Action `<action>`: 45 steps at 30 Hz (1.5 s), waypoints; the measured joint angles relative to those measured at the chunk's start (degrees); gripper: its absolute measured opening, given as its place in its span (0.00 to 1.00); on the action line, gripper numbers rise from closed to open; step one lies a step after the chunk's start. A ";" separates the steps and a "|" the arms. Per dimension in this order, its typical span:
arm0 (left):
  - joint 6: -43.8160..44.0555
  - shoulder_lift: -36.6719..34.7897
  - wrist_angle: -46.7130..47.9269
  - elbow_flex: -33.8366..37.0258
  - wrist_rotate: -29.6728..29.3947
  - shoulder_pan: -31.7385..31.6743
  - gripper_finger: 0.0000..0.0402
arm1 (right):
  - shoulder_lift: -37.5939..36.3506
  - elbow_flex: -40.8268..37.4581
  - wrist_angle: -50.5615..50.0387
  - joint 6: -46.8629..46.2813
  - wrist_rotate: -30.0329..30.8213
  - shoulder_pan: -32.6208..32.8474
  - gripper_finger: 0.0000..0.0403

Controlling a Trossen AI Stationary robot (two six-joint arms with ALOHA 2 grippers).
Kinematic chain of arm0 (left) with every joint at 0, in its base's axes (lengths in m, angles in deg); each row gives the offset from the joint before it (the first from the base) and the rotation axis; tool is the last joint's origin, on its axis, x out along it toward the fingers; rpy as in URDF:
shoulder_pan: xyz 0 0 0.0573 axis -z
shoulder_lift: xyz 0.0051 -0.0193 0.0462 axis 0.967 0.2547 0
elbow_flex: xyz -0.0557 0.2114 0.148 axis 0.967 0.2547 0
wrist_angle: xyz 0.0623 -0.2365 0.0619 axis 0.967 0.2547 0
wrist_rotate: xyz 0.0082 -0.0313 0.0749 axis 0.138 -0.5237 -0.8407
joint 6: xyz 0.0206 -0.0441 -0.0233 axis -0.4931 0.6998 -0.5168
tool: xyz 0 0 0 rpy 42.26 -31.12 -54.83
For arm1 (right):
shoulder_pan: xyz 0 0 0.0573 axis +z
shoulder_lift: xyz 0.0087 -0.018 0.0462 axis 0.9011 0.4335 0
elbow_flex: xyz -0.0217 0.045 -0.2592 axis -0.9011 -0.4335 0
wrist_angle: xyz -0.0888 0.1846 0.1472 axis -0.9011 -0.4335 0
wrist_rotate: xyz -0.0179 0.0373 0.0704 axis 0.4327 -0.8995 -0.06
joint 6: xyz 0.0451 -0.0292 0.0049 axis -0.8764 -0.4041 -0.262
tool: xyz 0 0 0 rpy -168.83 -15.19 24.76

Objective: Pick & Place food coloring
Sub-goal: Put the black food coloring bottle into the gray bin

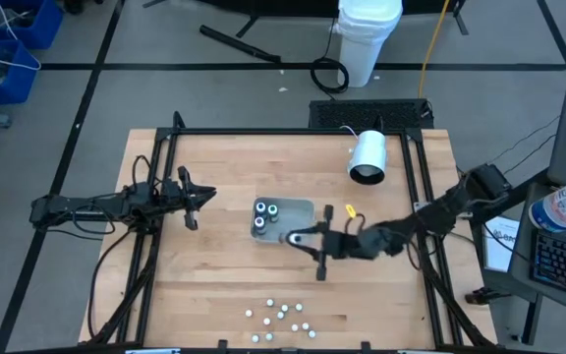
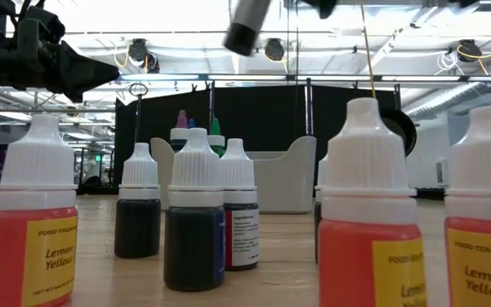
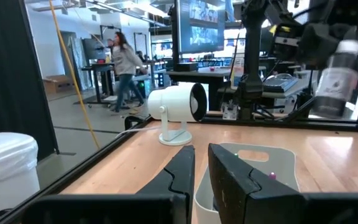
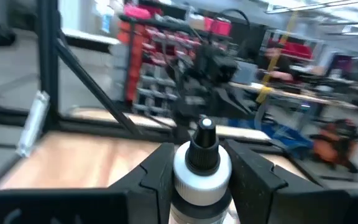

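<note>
Between right tool (image 4: pixel 201 163) fingers: round, white-collared bottle (image 4: pixel 201 168).

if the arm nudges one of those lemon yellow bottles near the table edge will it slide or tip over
Probably tip: the lemon yellow bottle stands tall and narrow, topped by a ribbed white cap. It looks light, a small plastic dropper, so even a gentle nudge should move it. Once down, its round body would likely roll, perhaps into the neighbouring dark bottle.

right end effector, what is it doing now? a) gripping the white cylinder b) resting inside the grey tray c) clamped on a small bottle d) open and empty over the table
c: in the right wrist view the right end effector has its two dark fingers pressed on either side of a small food coloring bottle.
</note>
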 joint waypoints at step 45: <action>-0.64 -0.02 0.39 0.00 0.00 0.00 0.13 | 18.96 8.97 -8.13 -9.97 0.86 -9.41 0.29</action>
